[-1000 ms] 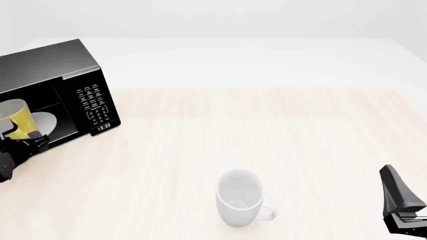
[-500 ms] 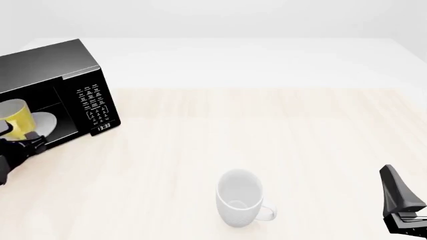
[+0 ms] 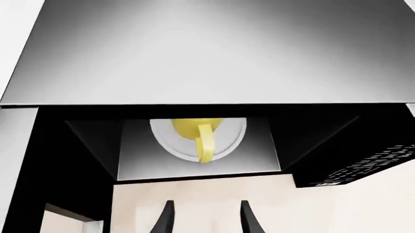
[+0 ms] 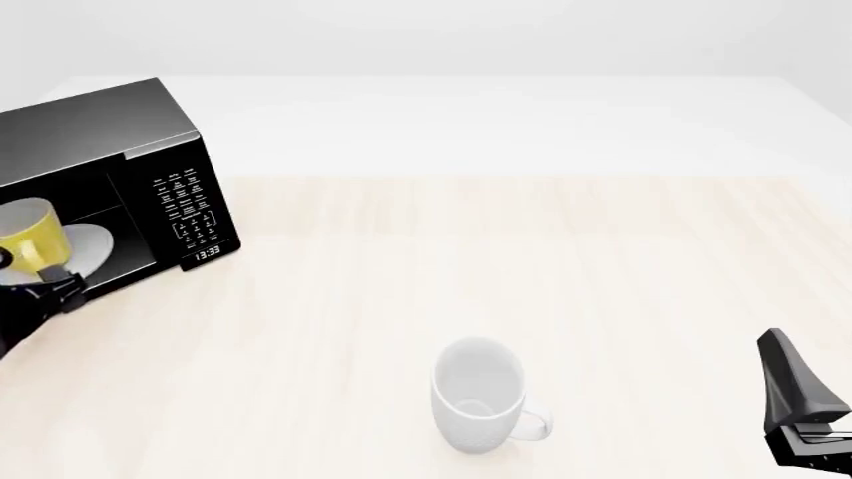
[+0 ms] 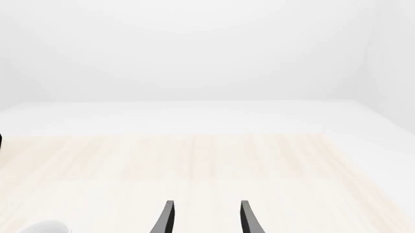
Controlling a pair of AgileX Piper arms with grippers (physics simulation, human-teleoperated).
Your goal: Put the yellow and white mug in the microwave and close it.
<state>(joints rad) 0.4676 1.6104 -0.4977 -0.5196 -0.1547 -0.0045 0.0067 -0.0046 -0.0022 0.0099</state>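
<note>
Microwave (image 4: 114,180) sits at the table's (image 4: 560,249) 10 o'clock, door side open toward the left arm. Yellow and white mug (image 4: 34,238) stands on the round plate (image 4: 87,244) inside the cavity; the left wrist view shows the handle facing out at the left gripper (image 3: 204,221), which sits just outside the opening, apart from the mug. Larger mug (image 4: 476,394) stands near 6 o'clock, well apart from the microwave. Right gripper (image 4: 805,414) sits at 4 o'clock, right of the larger mug.

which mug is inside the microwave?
The yellow and white mug, sitting on the white round plate in the open microwave, handle toward the left hand. The larger all-white mug stands out on the table.
</note>
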